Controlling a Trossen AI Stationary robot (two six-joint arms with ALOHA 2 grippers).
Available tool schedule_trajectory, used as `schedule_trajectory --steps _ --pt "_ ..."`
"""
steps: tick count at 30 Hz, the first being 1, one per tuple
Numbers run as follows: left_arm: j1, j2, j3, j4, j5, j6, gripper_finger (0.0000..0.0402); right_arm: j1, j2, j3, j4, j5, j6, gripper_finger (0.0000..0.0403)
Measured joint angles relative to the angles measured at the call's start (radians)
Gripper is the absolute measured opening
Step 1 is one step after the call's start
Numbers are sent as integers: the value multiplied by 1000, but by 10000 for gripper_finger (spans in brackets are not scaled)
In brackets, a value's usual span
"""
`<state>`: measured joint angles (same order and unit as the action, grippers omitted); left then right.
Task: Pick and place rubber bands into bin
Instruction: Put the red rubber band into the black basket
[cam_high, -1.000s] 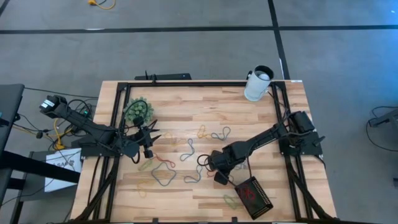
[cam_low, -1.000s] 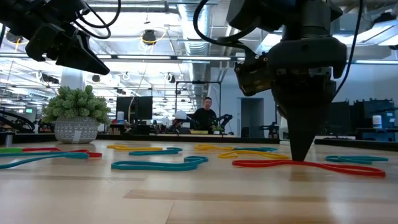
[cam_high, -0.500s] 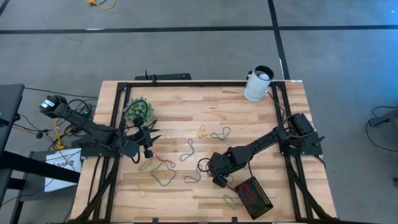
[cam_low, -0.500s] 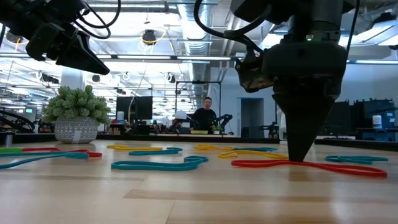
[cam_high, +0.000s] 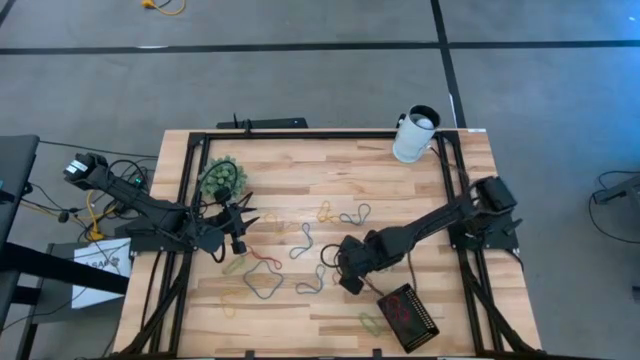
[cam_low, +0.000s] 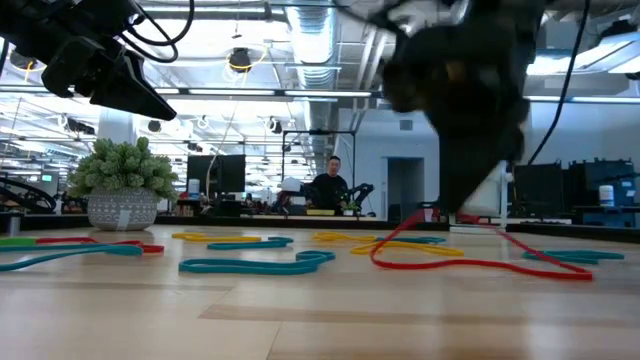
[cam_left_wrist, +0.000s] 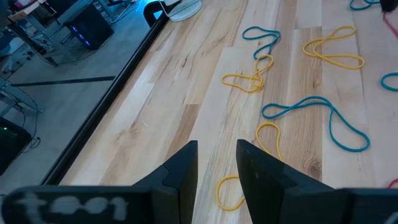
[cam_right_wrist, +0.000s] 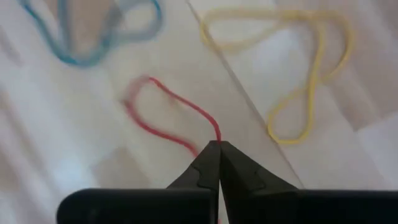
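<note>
Rubber bands in red, blue, green, yellow and grey lie scattered over the wooden table (cam_high: 300, 170). My right gripper (cam_high: 346, 277) is near the table's middle, just left of the black bin (cam_high: 408, 313), which holds red bands. It is shut on a red rubber band (cam_low: 480, 265). My left gripper (cam_high: 243, 222) hovers open above the table's left part, over yellow bands (cam_left_wrist: 249, 81) and a blue band (cam_left_wrist: 323, 118), touching nothing. My right gripper pinches the red rubber band between its two shut fingertips, coming from above and pointing down. It has one short stretch of the loop (cam_right_wrist: 216, 133). That stretch is raised off the wood, while the rest of the loop (cam_low: 540, 272) trails down and lies on the table.
A small potted plant (cam_high: 222, 178) stands at the far left of the table and a white cup (cam_high: 415, 133) at the far right corner. Dark frame rails run along the table's edges. A person (cam_low: 332, 185) sits far off in the room beyond.
My right gripper has risen from the table with its fingers shut. The pinched part of the red band has come up with it, and the rest of the loop has stayed on the wood. The left arm has kept still.
</note>
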<state>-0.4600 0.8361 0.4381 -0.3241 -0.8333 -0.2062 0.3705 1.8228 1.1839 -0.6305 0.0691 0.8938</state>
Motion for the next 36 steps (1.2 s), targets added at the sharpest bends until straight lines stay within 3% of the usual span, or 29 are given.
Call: schedule_trajectory --steps 8,15,20,28,33,36 --pt "0 0 0 -1 0 3 101 60 -231 0 -133 -12 182 0" --pt "0 0 0 0 0 3 101 196 -420 1 -295 -3 465 0" --pt "0 0 0 0 0 3 101 322 -487 1 -334 -33 633 0" --pt "0 0 0 0 0 2 101 452 -422 2 -334 86 755 0" --pt "0 0 0 1 0 2 101 459 -293 2 -344 67 754 0" --pt "0 0 0 1 0 2 101 444 -209 2 -309 -31 710 0"
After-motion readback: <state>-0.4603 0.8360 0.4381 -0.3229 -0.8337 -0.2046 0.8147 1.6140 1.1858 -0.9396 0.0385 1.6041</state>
